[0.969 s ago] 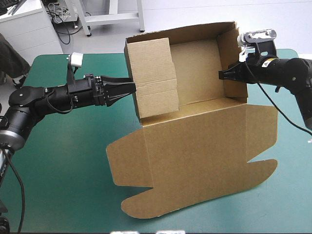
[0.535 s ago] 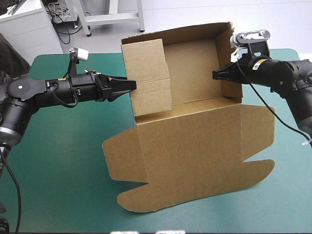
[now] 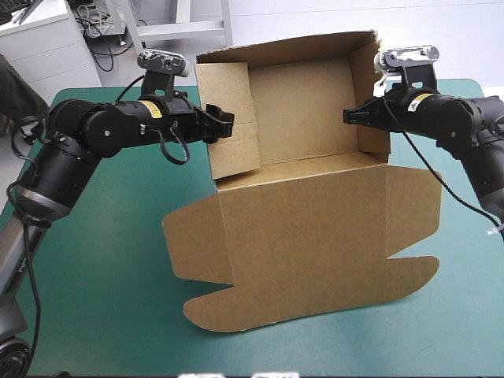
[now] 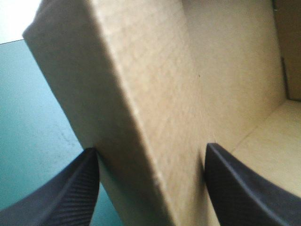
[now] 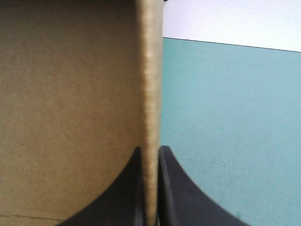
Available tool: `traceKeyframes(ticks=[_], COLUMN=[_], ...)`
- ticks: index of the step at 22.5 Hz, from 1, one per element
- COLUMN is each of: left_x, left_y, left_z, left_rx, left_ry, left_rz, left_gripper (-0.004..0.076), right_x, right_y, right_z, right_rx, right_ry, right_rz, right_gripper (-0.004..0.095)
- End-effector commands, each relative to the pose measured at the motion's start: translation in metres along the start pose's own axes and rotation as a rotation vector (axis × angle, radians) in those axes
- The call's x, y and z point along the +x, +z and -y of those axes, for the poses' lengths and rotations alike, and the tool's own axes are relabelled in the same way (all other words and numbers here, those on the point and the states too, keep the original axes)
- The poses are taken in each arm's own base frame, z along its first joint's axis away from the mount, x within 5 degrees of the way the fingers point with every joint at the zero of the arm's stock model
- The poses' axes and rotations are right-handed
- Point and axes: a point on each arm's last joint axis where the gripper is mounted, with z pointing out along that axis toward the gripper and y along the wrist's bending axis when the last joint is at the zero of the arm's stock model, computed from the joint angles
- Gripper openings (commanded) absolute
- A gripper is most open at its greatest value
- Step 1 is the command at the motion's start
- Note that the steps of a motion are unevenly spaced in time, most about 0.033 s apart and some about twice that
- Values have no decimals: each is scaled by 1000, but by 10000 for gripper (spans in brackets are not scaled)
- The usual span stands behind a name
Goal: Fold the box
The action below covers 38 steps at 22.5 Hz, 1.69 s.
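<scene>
box sits mid-table on the teal-green cover, long axis near-to-far. Lid is flat at the near end, tabbed edge toward the robot; open tray at the far end. left gripper: fingers apart, straddling the tray's left wall. right gripper: clamped on the right wall.

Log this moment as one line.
box: walls raised, lid flat | left gripper: open, straddling left wall | right gripper: shut on right wall

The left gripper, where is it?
In the high view, the left gripper is on the left wall of the box, near the far edge of the table, jaws open astride it; the right gripper pinches the opposite wall.
</scene>
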Motion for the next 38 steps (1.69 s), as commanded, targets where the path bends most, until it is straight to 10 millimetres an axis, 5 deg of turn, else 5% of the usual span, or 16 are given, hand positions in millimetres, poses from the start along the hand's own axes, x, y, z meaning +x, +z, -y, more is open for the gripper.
traceKeyframes(ticks=[1,4,11,13,16,20,31,38], left_x=[-19,-20,-25,-26,-24,-13,32,53], left_y=[-16,-11,-12,-11,-2,40,127,165], left_z=[12,16,19,18,16,15,-1,-8], left_rx=[-71,-168,-155,-164,-181,-170,-234,-240], left_ry=[-19,-53,-130,-119,-113,-98,-21,-22], left_rz=[137,166,240,249,225,108,-255,-351], left_gripper=[449,411,31,-15,-16,-15,-15,-15], right_x=[-16,-17,-16,-14,-12,1,39,62], right_y=[-19,-19,-19,-19,-18,-2,65,110], right_z=[-3,-3,-3,-2,-2,0,8,10], right_rx=[-17,-17,-11,-4,0,9,4,-26], right_ry=[34,40,35,26,24,17,41,76], right_rz=[131,137,127,113,89,-58,-408,-542], right_gripper=[-17,-17,-17,-17,-17,-18,-18,-18])
